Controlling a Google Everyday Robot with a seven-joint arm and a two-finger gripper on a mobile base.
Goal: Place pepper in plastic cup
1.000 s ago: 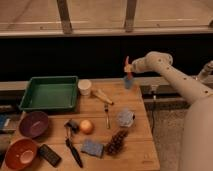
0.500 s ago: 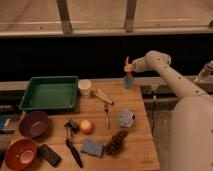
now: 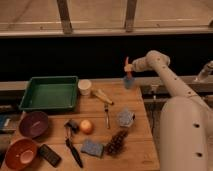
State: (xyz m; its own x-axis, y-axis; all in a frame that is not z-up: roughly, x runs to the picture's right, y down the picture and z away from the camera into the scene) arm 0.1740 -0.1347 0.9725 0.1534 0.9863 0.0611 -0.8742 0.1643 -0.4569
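A blue plastic cup [image 3: 128, 82] stands at the table's far edge, right of centre. My gripper [image 3: 129, 68] hangs just above it, at the end of the white arm that reaches in from the right. It is shut on a small red-orange pepper [image 3: 127, 61], which sticks up at the gripper, above the cup's mouth. The pepper's lower end is in the cup's mouth.
A green tray [image 3: 50, 93] and a white cup [image 3: 85, 87] stand at the back left. On the wooden table [image 3: 142, 125] lie a purple bowl [image 3: 32, 123], an orange bowl [image 3: 19, 153], an orange fruit [image 3: 86, 126], a blue sponge [image 3: 92, 148], a pine cone [image 3: 116, 143], a blue-grey packet [image 3: 125, 118] and utensils.
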